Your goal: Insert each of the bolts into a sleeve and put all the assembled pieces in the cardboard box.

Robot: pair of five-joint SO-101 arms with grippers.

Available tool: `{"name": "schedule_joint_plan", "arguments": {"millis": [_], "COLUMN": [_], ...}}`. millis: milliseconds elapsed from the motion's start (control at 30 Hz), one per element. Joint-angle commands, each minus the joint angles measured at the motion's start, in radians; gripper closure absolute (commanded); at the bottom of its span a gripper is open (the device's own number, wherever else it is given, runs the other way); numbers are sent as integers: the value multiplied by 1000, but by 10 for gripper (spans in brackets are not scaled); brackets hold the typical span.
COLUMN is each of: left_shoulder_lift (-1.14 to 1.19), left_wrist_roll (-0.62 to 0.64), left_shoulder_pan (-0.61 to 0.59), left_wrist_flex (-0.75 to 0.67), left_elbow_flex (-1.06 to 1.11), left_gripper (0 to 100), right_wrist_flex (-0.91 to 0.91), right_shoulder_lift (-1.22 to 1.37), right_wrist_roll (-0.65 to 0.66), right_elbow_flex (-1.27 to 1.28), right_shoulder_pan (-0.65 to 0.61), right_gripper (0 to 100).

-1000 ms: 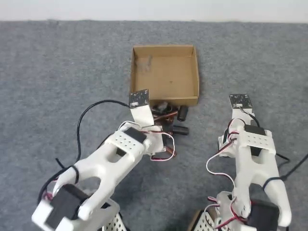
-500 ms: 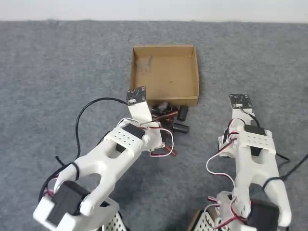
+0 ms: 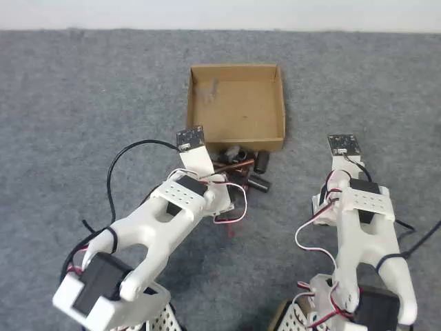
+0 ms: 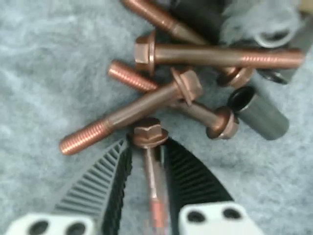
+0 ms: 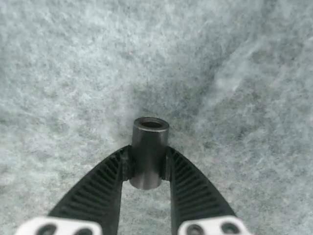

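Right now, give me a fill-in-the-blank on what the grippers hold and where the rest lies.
The left gripper is shut on a ____.
The right gripper is shut on a ____.
The loose bolts lie outside the ____.
Missing: bolt; sleeve; box.

Glossy copper-toned metal bolts (image 4: 220,55), smooth matt dark metal sleeve (image 5: 148,152), fuzzy grey carpet (image 3: 83,103), matt cardboard box (image 3: 241,114)

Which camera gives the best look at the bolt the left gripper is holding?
The left wrist view: the bolt runs lengthwise between the fingers of the left gripper, hex head at their tips. In the high view the left arm's wrist covers that spot; the right wrist view faces a sleeve.
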Motion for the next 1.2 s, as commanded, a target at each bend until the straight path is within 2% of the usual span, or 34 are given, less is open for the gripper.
{"name": "schedule_joint_plan", "arguments": {"millis": [0,133,300,500,633,833,1000,1167], "left_shoulder_lift": [-9,-11,-21,-23,-23,-37,-209,-367], "left_wrist_roll": [9,5,-141,-374,-479,-531,-588,-598], "left_shoulder_pan": [6,12,12,3,3,-8,-86,-170], "left_wrist_flex": [-2,5,28,242,331,339,325,221], "left_elbow_flex": [-25,-8,-5,-117,-174,-177,-124,-12], "left_gripper": [966,970,984,988,988,988,988,988], "right_wrist_flex": [-4,-4,-4,-4,-4,-4,-4,-4], "right_shoulder_lift": [7,7,7,7,7,7,7,7], "right_wrist_roll": [20,20,20,20,20,20,20,15], "right_elbow_flex": [-12,-12,-12,-12,-12,-12,-12,-11], "right_shoulder_pan": [-12,-12,-12,-10,-10,-10,-8,-10], "right_gripper": [991,991,991,991,991,991,991,991]}}
